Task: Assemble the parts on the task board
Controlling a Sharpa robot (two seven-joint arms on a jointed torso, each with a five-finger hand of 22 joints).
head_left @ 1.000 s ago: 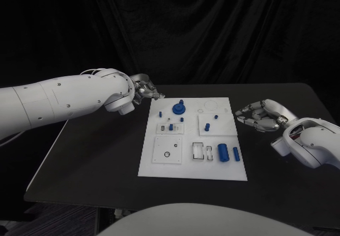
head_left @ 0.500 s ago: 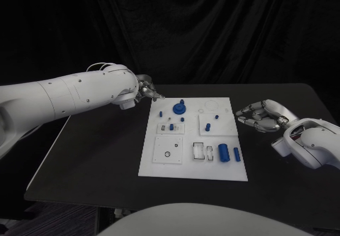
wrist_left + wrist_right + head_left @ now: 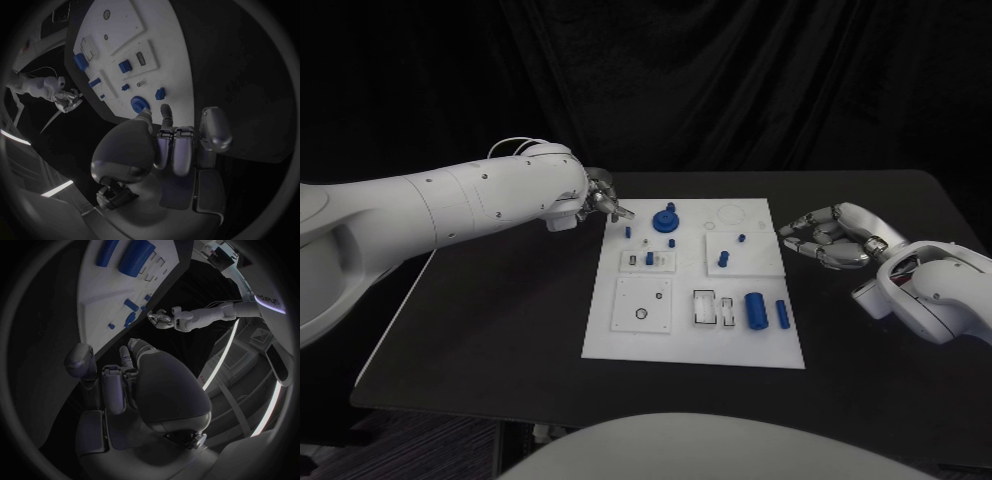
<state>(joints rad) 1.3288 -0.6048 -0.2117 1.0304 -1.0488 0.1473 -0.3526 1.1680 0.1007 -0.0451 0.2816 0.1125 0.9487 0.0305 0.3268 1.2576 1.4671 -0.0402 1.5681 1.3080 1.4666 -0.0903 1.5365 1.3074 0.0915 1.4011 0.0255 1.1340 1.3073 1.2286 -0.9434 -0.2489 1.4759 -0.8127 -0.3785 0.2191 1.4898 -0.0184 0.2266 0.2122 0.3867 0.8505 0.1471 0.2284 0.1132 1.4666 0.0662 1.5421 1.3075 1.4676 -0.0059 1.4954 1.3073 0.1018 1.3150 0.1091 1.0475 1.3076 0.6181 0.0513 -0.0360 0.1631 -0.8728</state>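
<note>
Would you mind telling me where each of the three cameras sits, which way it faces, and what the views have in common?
Head view: on the robot's head, looking down at the task board on the black table; both white arms enter, the left hand at the board's far left corner, the right hand beside its right edge.
Left wrist view: behind the left hand, facing the board.
Right wrist view: behind the right hand, facing the board.
Shared: all show the board; each wrist view shows the opposite hand.

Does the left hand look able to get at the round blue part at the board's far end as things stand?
Probably yes: the left hand hovers beside the task board's far corner, the round blue part close by with nothing between them.
</note>
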